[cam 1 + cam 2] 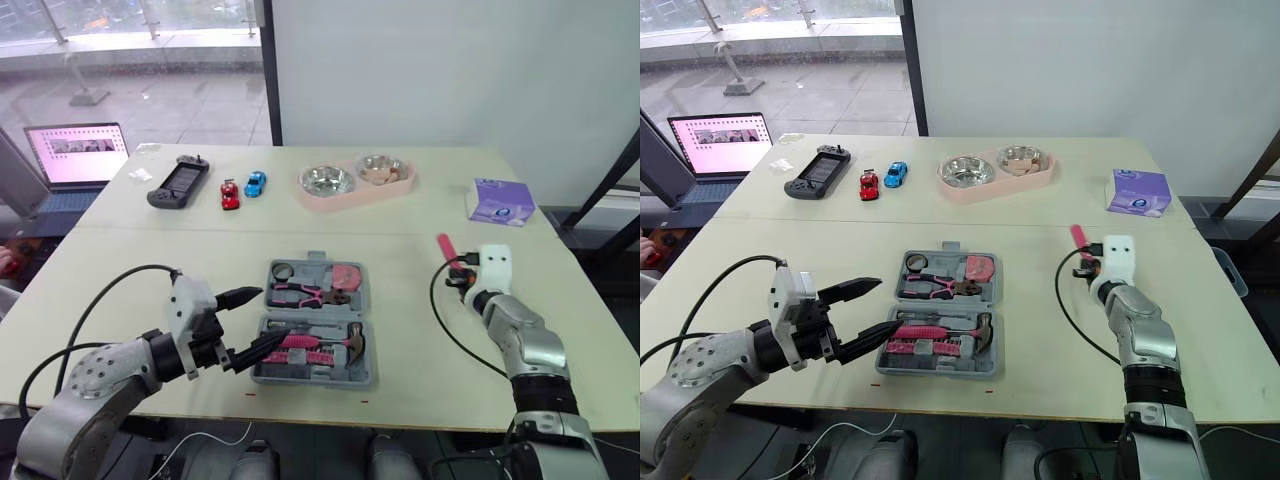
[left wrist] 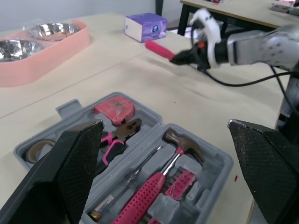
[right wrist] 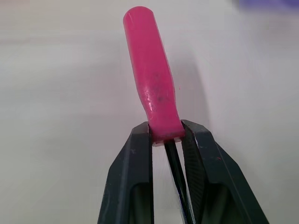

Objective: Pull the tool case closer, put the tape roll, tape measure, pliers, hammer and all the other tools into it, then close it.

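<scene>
Tool case [image 1: 368, 300] sits open in the middle of the table [image 1: 130, 250], near the front edge. Inside I can see the tape roll [image 1: 281, 270], pliers [image 1: 305, 293] and tape measure [image 1: 348, 274] in the far half, with the hammer [image 1: 335, 342] in the near half.

Left gripper [image 1: 275, 314] hangs wide open with nothing in it, fingers reaching over the case's left edge. Right gripper [image 1: 455, 263] is well off to the right of the case, pinched tight on a pink-handled screwdriver [image 3: 150, 70] right where handle meets shaft, handle pointing away from the robot.

Bare tabletop between the screwdriver and the case. Far side has a pink tray [image 1: 350, 196] with 2 steel bowls, a purple tissue box [image 1: 500, 200], a game controller [image 1: 180, 182], a red toy car [image 1: 230, 194], a blue toy car [image 1: 256, 183], all well apart from the case. Laptop [image 1: 75, 155] off the table's left corner.
</scene>
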You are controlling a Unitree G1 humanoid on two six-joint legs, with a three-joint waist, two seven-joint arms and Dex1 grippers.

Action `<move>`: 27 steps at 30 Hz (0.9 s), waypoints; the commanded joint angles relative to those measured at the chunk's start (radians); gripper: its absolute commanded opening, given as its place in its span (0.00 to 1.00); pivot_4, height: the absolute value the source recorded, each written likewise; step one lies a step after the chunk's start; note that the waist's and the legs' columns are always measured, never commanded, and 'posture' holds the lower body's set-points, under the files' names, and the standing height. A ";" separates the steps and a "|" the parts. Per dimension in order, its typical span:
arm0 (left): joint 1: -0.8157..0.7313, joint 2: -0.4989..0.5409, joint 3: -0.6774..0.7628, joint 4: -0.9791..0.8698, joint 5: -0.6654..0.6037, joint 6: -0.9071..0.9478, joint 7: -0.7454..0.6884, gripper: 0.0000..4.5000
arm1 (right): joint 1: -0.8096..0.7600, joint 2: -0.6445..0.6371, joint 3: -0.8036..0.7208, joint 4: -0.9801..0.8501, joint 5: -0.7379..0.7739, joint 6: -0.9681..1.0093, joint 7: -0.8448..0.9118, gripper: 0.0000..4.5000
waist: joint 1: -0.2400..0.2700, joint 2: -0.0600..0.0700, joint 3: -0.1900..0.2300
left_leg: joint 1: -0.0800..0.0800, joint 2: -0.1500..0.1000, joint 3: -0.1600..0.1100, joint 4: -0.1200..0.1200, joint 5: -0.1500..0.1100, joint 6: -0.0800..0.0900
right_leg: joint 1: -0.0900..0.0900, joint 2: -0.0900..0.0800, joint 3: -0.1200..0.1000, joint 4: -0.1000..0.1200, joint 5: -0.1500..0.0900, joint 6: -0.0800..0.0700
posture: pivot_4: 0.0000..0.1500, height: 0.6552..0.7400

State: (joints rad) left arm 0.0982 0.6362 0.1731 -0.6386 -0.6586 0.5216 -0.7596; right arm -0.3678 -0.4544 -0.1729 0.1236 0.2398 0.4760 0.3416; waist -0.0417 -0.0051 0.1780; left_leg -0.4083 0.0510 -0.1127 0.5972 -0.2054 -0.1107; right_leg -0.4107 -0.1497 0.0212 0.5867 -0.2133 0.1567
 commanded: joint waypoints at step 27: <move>0.223 0.189 0.263 0.422 0.066 -0.495 -0.610 1.00 | -0.397 -0.054 0.728 -0.668 0.302 0.921 0.261 0.08 | -0.001 -0.002 0.001 | -0.015 0.000 -0.001 0.001 0.000 0.000 | -0.019 0.000 0.000 0.007 0.001 -0.002 | 1.00 1.00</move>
State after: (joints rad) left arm 0.3113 0.8178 0.4151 -0.2071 -0.5970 0.0506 -1.3540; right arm -0.7405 -0.5278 0.5450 -0.5228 0.5454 1.3838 0.6159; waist -0.0429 -0.0069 0.1786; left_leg -0.4235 0.0512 -0.1138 0.5981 -0.2052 -0.1111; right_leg -0.4301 -0.1497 0.0210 0.5946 -0.2128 0.1546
